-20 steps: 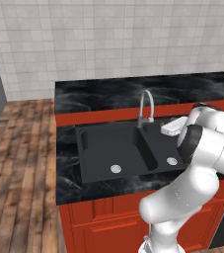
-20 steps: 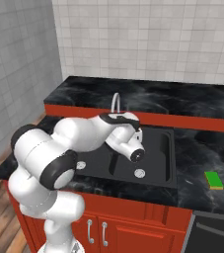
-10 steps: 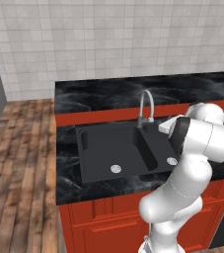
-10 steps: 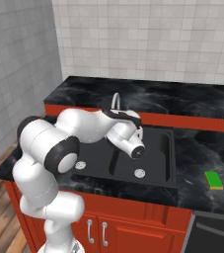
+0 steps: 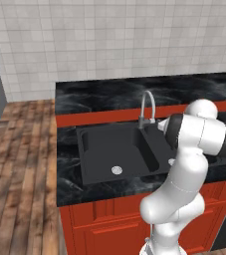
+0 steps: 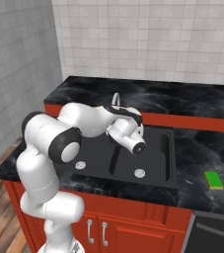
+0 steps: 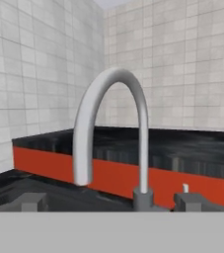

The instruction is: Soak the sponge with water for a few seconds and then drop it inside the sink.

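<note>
Look at the right base view and go from left to right. First you see your white arm (image 6: 49, 148) rising up in front of the red cabinets (image 6: 133, 222). It bends over the black sink (image 6: 168, 163) and reaches to the middle of it. The pincer sits at the end of the arm, but the round white hand hides it here, so you cannot see its tips. In the hand view you see two small grey finger tips (image 7: 32, 201) set far apart at the bottom, so the pincer (image 7: 113, 202) is spread wide and pinches nothing.

Next comes the curved grey faucet (image 6: 116, 99), just behind the arm. In the hand view the faucet (image 7: 111, 128) stands right in front of you, with its spout bending down to the left. A small white handle (image 7: 185, 188) sits beside its base.

Under the arm, the sink has two round silver drains (image 6: 139, 173), one in each basin.

Far to the right, the sponge (image 6: 213, 180) lies flat on the shiny black desk (image 6: 202, 148). Its green side faces up and a thin yellow edge shows below. It is outside the sink, well apart from the pincer.

In the left base view the sink (image 5: 99, 144) sits left of the arm, and the faucet (image 5: 147, 107) stands behind it.
</note>
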